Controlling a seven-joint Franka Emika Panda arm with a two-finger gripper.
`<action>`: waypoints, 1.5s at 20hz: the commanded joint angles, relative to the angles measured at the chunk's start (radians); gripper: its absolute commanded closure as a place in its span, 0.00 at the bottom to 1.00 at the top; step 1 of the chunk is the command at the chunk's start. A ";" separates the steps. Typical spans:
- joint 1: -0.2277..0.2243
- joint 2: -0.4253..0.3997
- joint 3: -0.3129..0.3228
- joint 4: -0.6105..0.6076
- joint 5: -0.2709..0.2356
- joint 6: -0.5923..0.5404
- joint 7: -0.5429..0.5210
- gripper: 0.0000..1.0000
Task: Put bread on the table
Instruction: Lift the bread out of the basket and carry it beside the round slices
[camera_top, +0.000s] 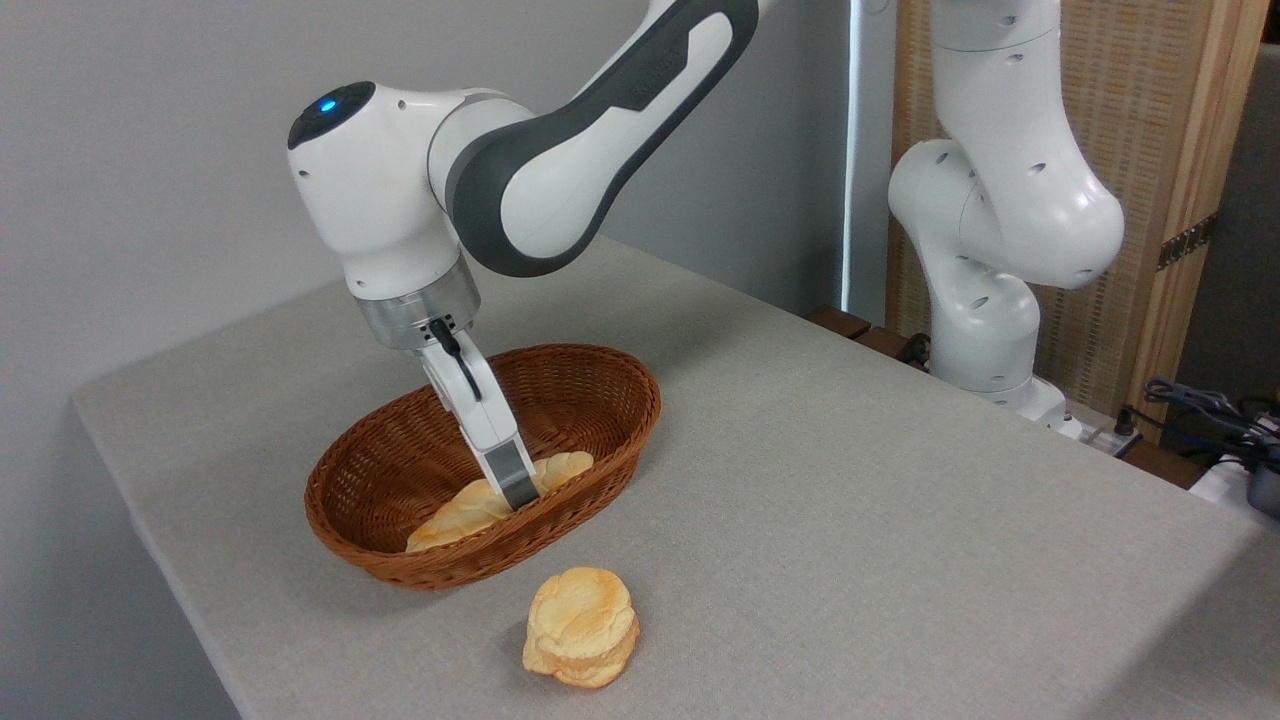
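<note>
Your gripper (517, 497) is reaching down into the basket (600, 400), tips sitting at the bread (470, 512), roughly mid-loaf. Only one finger is showing edge-on from this camera, so you can't tell how wide the jaws are standing, or whether they're actually pinching the loaf or just touching it. Nothing is looking lifted: the bread is lying flat along the near wall of the basket, one end poking toward the left, the other toward the right behind the finger.

You're working the grasp step, is my read. Bread is not out yet, so the task is sitting at an early stage.

Next move is calling for a firm close on the loaf, then a straight lift high enough to clear the near rim before you're carrying it sideways. The loaf is flat and long, so it's likely tipping if you're holding it off-centre.

Outward: the bun (582, 626) is lying on the table (900, 520) just in front of the basket. Leave it alone, and pick bare cloth to the right for the drop.
</note>
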 joint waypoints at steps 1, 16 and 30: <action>-0.006 0.014 0.000 0.002 0.005 0.044 -0.004 0.83; -0.006 -0.023 -0.001 0.006 -0.003 0.036 -0.005 0.83; -0.004 -0.141 0.013 0.021 -0.066 -0.013 -0.005 0.82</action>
